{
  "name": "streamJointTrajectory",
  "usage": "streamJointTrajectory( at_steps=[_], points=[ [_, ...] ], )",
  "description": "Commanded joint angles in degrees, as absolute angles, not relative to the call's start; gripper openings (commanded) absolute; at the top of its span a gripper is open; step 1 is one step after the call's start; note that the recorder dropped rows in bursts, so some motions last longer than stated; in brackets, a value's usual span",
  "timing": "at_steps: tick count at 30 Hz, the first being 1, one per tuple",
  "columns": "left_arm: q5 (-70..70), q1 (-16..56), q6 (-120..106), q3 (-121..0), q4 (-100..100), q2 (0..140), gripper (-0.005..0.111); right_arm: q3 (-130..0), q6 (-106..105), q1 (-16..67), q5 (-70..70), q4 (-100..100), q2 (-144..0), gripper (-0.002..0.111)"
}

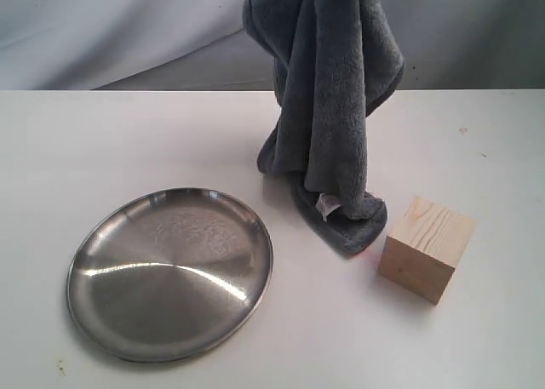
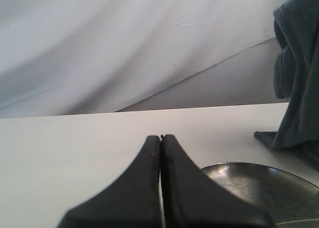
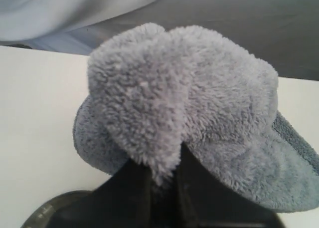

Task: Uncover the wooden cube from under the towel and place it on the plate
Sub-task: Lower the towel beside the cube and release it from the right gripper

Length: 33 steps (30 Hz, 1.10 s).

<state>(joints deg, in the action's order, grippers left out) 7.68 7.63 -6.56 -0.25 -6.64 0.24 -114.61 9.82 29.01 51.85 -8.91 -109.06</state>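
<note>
Towel (image 1: 328, 108) top cut by exterior view's upper edge; right fingers (image 3: 130, 190) half buried in fleece.

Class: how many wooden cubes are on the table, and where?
1. The wooden cube sits beside the hanging towel, on the side away from the plate. Towel may hide others.

Left hand (image 2: 161, 139) closed, right hand (image 3: 167, 183) clamping towel (image 3: 209, 98)

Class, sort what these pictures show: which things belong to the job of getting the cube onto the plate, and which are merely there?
Belong to the job:
wooden cube, uncovered, beside the towel
towel, hanging from the right gripper
plate, empty
left gripper, shut on nothing

Merely there:
white table
backdrop cloth
</note>
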Motion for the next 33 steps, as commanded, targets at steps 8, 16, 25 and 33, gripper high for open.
streamJointTrajectory(
  at_steps=[8,16,25,33],
  points=[
    [7.50,7.91,-6.41,0.00,-6.74,0.00,0.000,-107.26,9.04,30.83,44.97,-6.26,-112.43,0.000],
    [7.50,7.91,-6.41,0.00,-6.74,0.00,0.000,-100.99,9.20,30.83,40.14,-3.91,-114.60,0.000],
    [7.50,7.91,-6.41,0.00,-6.74,0.00,0.000,-96.31,9.42,30.83,39.63,-3.91,-119.79,0.000],
    [7.50,7.91,-6.41,0.00,-6.74,0.00,0.000,-95.05,9.42,30.83,41.13,-5.57,-125.05,0.000]
  ],
)
